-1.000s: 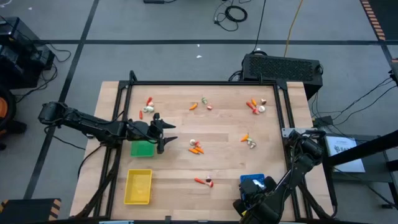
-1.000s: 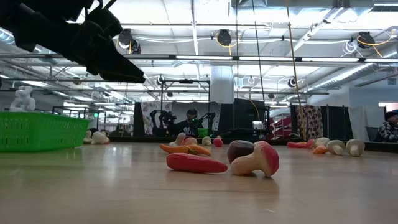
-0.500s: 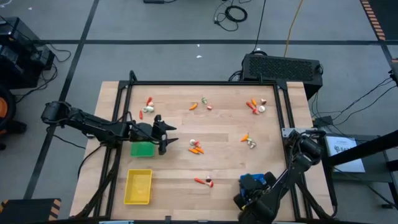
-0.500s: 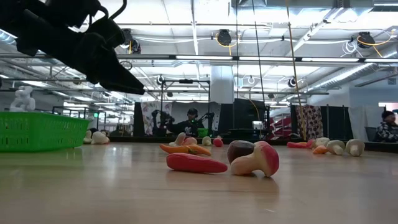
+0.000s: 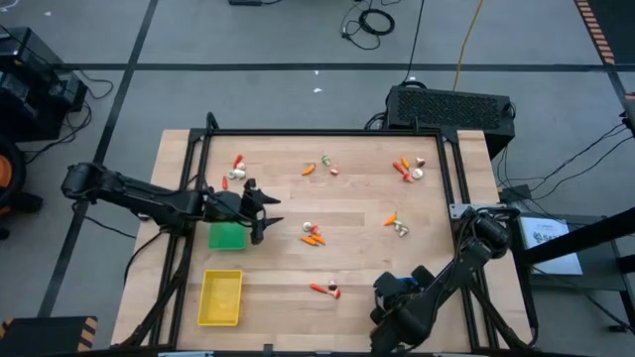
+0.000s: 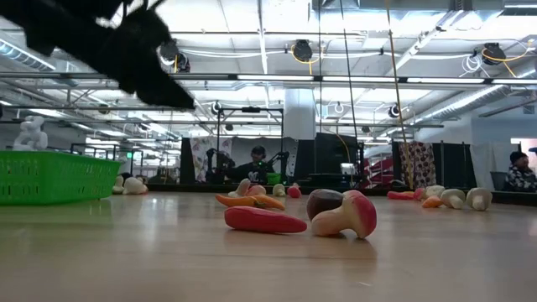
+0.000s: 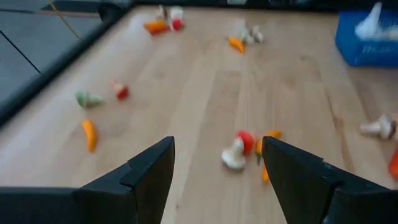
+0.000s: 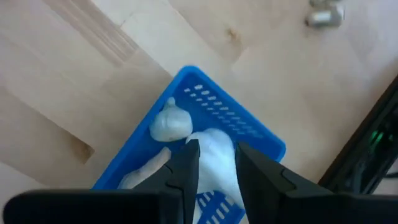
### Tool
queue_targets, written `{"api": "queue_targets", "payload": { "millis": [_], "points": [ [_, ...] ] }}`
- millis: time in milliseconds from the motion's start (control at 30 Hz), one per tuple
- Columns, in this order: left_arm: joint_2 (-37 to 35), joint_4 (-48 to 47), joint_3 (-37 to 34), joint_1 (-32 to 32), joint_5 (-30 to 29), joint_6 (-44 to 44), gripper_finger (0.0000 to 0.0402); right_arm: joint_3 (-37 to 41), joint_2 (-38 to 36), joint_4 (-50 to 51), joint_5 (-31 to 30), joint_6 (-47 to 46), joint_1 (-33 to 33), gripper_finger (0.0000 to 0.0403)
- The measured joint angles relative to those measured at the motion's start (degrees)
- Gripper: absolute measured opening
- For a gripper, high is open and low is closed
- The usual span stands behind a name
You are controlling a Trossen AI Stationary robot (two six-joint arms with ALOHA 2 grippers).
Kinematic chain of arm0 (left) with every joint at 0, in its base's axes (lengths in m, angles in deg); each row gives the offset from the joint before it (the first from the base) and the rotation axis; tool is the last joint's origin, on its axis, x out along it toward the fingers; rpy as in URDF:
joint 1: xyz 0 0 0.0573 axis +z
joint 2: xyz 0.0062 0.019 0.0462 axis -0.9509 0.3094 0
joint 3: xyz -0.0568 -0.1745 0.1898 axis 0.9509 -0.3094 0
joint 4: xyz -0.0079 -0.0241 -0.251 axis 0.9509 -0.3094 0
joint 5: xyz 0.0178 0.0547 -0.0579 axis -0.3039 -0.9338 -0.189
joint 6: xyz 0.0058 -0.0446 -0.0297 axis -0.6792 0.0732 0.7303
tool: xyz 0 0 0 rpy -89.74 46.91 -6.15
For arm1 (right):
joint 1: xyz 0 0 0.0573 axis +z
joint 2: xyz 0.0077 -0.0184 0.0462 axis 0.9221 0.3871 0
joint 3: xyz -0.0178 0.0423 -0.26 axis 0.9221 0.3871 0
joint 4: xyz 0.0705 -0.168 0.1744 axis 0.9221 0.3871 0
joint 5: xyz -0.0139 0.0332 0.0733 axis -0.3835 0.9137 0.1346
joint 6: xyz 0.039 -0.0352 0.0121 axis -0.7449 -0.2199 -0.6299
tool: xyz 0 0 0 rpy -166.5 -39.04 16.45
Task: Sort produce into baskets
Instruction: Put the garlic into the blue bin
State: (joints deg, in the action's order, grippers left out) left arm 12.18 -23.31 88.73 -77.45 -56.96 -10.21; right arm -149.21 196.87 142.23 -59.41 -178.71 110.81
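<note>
Red carrot (image 6: 265, 221) lengthwise across table (image 6: 168, 260)

No lettering, label, brand, number or sign can be read in any view; a white sheet (image 5: 549, 238) lying beside the table's right edge in the high view carries dark print too small to make out; the green glow (image 6: 130, 154) in the room behind, seen in the low view, shows no legible characters.

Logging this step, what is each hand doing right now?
Left hand: open, empty, above the table beside the green basket.
Right hand: partly open over the blue basket, nothing between its fingers.
</note>
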Motion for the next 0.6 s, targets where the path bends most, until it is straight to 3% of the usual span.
{"api": "queue_targets", "payload": {
  "millis": [300, 600],
  "points": [
    [-7.25, -8.51, 4.54, 0.00, -0.26, -1.68, 0.0248, 3.89, -12.88, 0.08, -11.23, 12.37, -8.58, 0.0085],
    [-7.95, -15.00, 4.47, -0.27, -0.86, 3.25, 0.0248, 25.68, -36.83, -2.29, -15.25, 10.30, -23.95, 0.0084]
  ]
}}
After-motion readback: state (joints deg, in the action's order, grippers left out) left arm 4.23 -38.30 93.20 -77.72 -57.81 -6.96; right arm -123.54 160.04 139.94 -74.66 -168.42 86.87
